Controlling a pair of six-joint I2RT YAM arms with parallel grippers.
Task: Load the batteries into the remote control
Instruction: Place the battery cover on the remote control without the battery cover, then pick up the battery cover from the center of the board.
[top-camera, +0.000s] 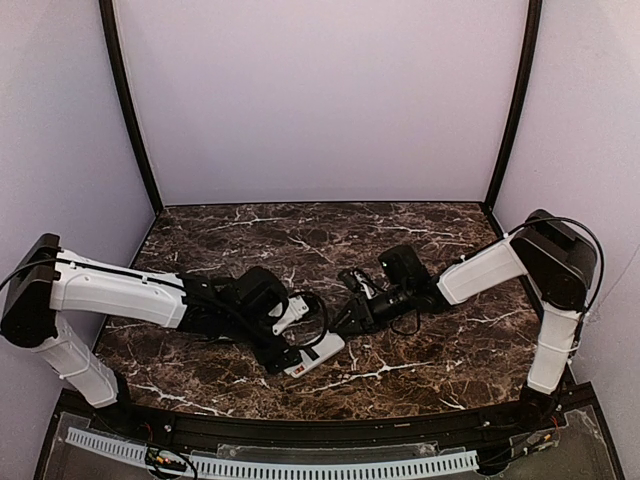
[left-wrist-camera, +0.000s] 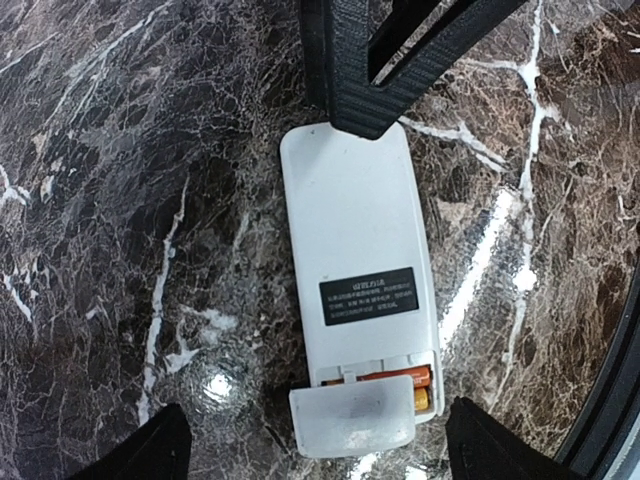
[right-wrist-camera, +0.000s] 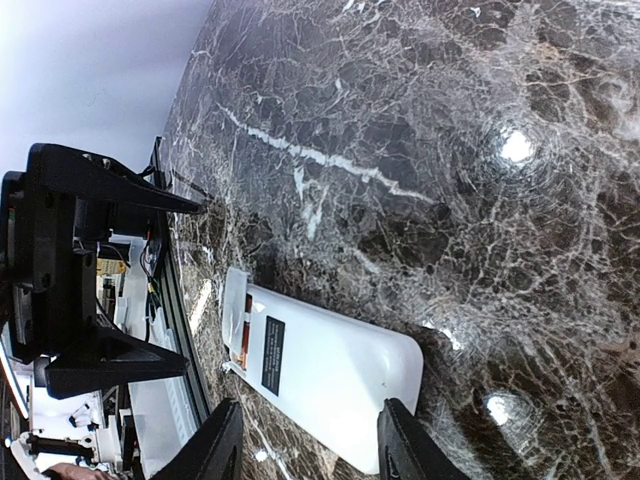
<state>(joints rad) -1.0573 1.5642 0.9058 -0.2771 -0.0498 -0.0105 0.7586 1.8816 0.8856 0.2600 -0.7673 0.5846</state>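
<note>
White cover (left-wrist-camera: 352, 420) — partly over batteries (left-wrist-camera: 400, 378)

In top view the remote control (top-camera: 318, 356), by the worktop's (top-camera: 450, 372) near edge, is partly under the L jaws. Most of its white body shows, and a reddish speck on it is too small to ID. In left wrist view its plain end is covered by an R finger (left-wrist-camera: 360, 80). Label (left-wrist-camera: 367, 295) text is too small to read. The batteries (left-wrist-camera: 392, 377) are partly under the cover (left-wrist-camera: 352, 418), so only an orange strip and a tip show. L fingers (left-wrist-camera: 150, 452) are cut off by the pic's bottom edge. In right wrist view the R fingers (right-wrist-camera: 222, 440) are cut off likewise. Can't tell whether the R jaws grip the remote or just straddle it.
</note>
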